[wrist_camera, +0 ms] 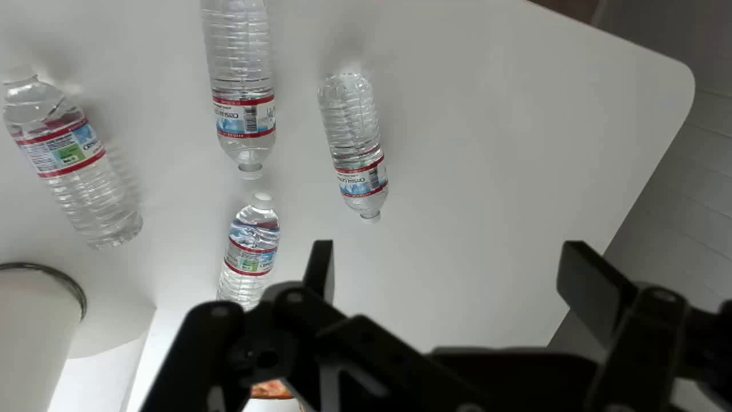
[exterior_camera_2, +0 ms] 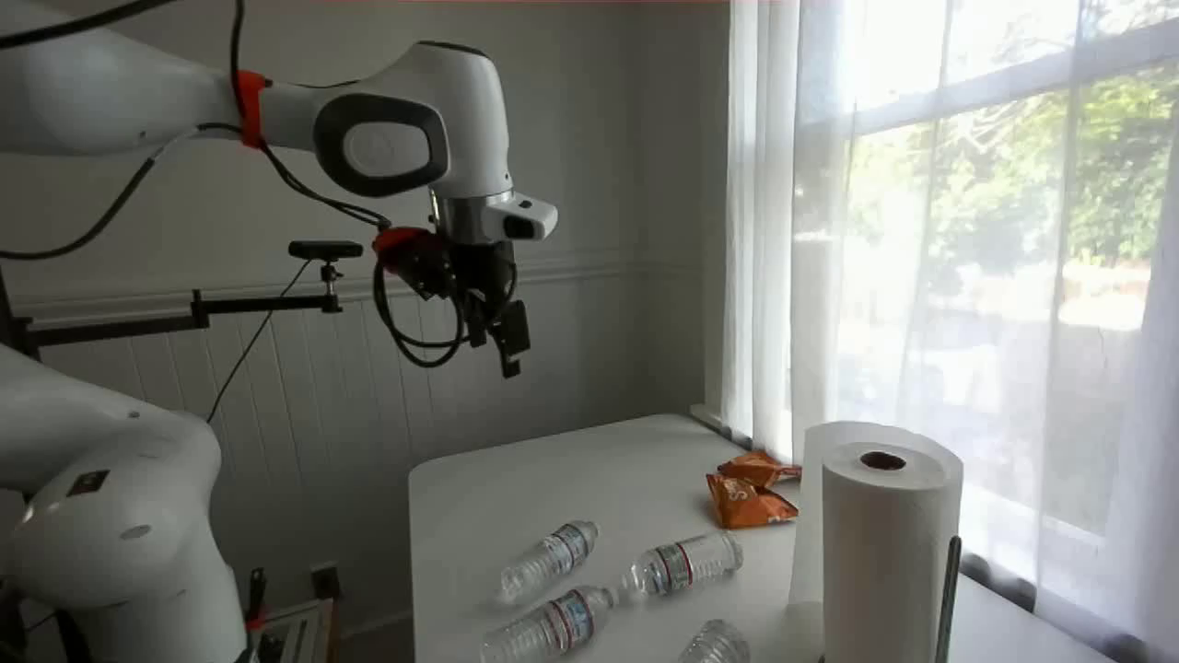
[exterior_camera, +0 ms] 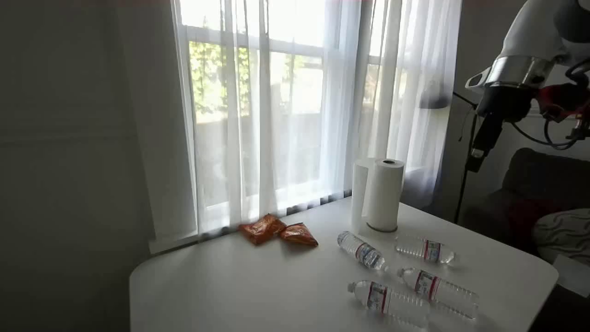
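1. State: end effector point(wrist_camera: 449, 266) released, fingers spread wide, nothing between them. In both exterior views it hangs well above the level of the tabletop point(wrist_camera: 486, 143), touching nothing.
2. Nearest thing, by my read of the wrist view: clear plastic water bottle point(wrist_camera: 353, 143), red-and-blue label, on its side on the tabletop. Sits below the end effector and ahead of it, lined up with the left part of the finger gap in that view.
3. Key geometry: its long axis runs almost straight away from the end effector, slightly skewed, so roughly crosswise to the line between the fingertips. Cap end nearer, base pointing away. Single-arm rig, so no question of which side is nearer.
4. Neighbors, all farther left of the gap in the wrist view: second bottle point(wrist_camera: 243, 80), near-parallel, cap facing the same way; third bottle point(wrist_camera: 250, 257), partly hidden behind the left finger, cap just beside the second's cap; fourth bottle point(wrist_camera: 74, 166), farthest left, slanted, cap away from the end effector.
5. Paper towel roll point(exterior_camera: 386, 198): upright, past the bottles from the end effector.
6. Orange snack bags point(exterior_camera: 262, 229): two, bunched together, well apart from the end effector; wrist view shows just a sliver under the linkage.
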Robot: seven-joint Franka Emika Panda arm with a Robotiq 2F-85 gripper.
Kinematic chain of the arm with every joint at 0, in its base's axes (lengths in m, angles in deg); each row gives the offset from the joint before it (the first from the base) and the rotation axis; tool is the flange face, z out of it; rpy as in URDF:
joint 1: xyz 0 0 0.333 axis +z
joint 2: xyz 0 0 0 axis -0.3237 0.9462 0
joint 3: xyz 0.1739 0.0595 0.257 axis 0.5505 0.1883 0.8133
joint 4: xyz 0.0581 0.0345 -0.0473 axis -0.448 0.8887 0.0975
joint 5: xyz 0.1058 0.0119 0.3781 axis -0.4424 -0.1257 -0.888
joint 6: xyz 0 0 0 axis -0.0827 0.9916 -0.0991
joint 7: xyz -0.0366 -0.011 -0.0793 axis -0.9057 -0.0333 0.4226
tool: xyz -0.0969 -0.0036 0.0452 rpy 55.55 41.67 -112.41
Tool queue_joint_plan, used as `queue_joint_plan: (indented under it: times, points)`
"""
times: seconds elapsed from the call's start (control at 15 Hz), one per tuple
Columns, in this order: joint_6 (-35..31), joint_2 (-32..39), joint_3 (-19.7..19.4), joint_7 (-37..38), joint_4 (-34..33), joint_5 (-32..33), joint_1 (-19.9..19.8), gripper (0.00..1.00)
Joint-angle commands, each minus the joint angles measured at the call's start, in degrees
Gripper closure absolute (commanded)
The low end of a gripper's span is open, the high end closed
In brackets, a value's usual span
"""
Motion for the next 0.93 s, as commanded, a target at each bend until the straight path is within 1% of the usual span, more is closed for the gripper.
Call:
queue_joint_plan:
  times: [0.0,0.33,0.47,0.6,0.8,0.87]
  points:
    - [0.24,0.15,0.89,-0.68,-0.13,-0.71,-1.26,0.00]
    - [0.23,0.14,0.89,-0.68,-0.13,-0.71,-1.26,0.00]
    - [0.97,5.44,0.32,-2.11,-3.51,-0.47,-0.53,0.00]
    - [1.37,10.38,0.62,-3.15,-6.32,-0.10,0.02,0.00]
    - [1.89,17.36,2.12,-3.66,-9.98,0.43,-0.03,0.00]
    - [1.94,19.89,3.22,-2.98,-11.12,0.66,-0.06,0.00]
